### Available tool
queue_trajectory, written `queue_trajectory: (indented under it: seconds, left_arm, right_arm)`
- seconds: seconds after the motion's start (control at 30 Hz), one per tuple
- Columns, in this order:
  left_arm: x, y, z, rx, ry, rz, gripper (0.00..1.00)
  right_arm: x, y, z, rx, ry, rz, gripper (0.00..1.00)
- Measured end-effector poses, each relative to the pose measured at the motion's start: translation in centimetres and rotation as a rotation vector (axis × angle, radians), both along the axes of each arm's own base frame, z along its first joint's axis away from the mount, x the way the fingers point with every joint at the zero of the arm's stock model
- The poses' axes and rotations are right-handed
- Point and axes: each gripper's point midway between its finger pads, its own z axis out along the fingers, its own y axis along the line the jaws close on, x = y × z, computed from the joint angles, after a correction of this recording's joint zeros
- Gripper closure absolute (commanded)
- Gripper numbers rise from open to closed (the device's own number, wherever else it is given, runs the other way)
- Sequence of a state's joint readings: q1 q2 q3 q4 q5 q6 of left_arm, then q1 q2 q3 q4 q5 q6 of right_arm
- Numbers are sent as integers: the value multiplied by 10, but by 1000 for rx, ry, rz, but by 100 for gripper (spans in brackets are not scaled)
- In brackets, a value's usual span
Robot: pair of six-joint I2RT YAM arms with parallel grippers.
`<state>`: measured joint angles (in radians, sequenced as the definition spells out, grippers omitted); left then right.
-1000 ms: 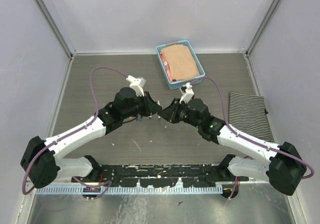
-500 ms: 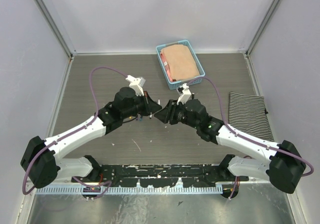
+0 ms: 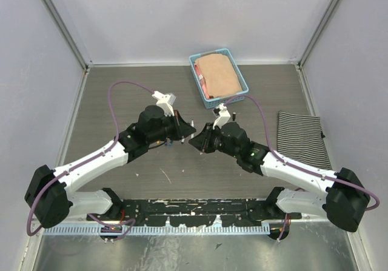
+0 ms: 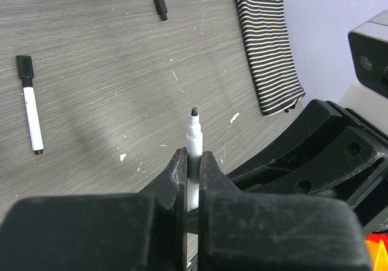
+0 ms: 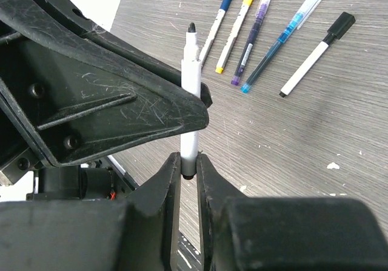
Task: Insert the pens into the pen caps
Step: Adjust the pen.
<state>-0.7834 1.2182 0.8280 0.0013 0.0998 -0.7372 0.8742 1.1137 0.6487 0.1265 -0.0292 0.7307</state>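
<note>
Clamping one bare-tipped white pen (image 4: pixel 194 139) together, the left gripper (image 4: pixel 193 173) pinches its barrel and the right gripper (image 5: pixel 188 169) its tail, above the middle of the table (image 4: pixel 109 59). Any mismatched pull could twist or drop it. The loose black cap (image 4: pixel 160 5) lies well apart, so capping likely needs a clean handover first.

An uncapped white pen (image 5: pixel 191 71) stands pinched between fingers (image 5: pixel 165 189).

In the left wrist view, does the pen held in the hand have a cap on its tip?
No, the pen in the left hand shows a bare dark tip pointing away, with no cap on it.
</note>
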Motion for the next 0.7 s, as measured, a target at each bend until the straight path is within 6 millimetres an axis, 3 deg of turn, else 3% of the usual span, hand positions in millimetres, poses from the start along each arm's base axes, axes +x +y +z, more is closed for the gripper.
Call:
queue_trajectory:
  seconds: [0.1,0.23,0.57,0.7]
  left_arm:
    - [0,0,0,1,-1,1,68]
    - [0,1,-1,3,1,3,62]
    - [-3,0,-6,-5,21,-2,64]
    - [-5,-1,-5,-23,28,-10,81]
  right_arm:
    - [0,0,0,-1,-1,-1,97]
    - [-1,1,0,-1,-3,1,97]
    - [1,1,8,6,-15,-10,98]
    - [3,0,9,4,-21,-16,98]
